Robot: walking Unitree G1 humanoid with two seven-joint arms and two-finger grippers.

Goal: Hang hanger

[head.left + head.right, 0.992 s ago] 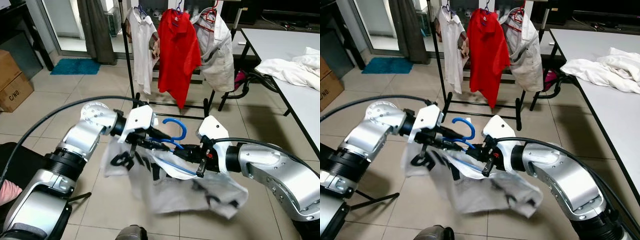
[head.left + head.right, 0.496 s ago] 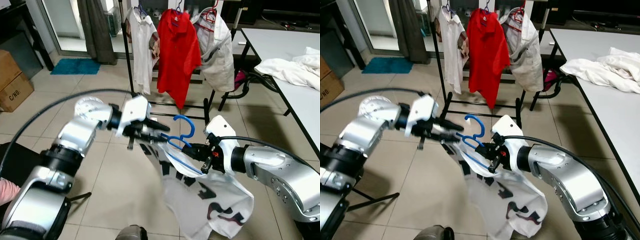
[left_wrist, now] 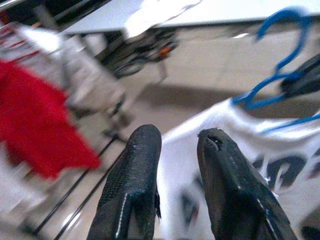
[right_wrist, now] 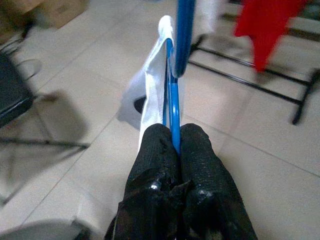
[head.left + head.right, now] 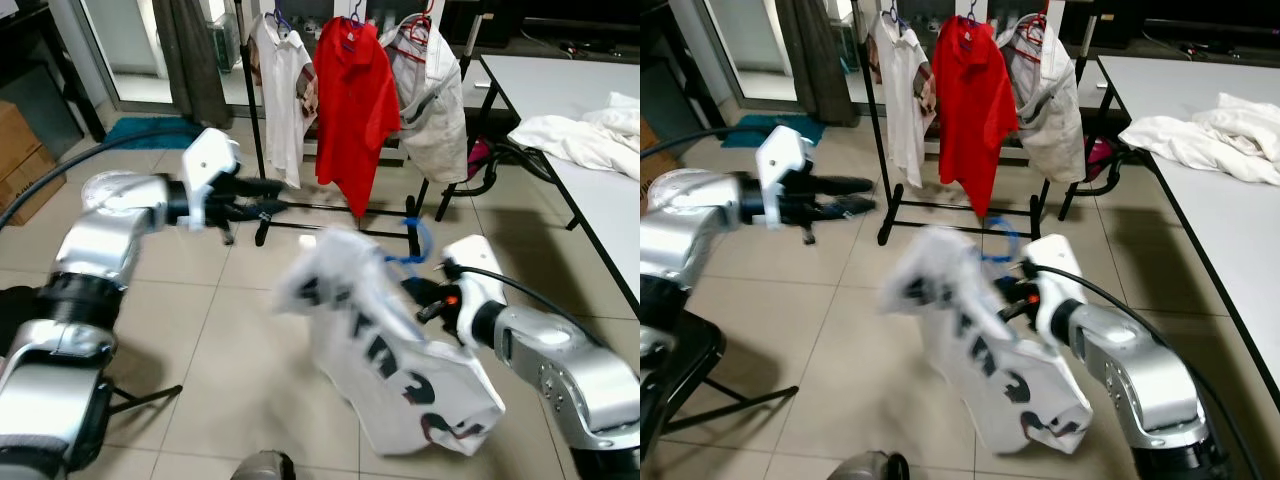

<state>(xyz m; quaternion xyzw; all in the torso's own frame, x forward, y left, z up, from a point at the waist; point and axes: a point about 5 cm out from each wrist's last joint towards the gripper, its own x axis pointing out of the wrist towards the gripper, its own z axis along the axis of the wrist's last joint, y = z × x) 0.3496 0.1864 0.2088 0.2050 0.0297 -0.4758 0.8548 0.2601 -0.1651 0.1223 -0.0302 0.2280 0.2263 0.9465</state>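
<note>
Right wrist view shows the right gripper (image 4: 173,145) clenched on the blue hanger (image 4: 176,75), the white shirt (image 5: 385,350) draped from it near the rack (image 5: 255,110). Half a second ago the left gripper (image 3: 180,145) was at the shirt; it has now pulled away, fingers apart and empty, so hanging falls to one arm.

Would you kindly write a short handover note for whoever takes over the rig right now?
Right gripper: shut on the blue hanger, carrying the white printed shirt low over the tiles.
Left gripper: empty, fingers slightly apart, raised off to the robot's left, clear of the shirt.
Clothes rack: ahead, holding a white shirt, a red shirt and a pale garment.
Done: shirt on hanger, held by one arm.
Left: approach the rack, lift the hook over the rail, release.
</note>
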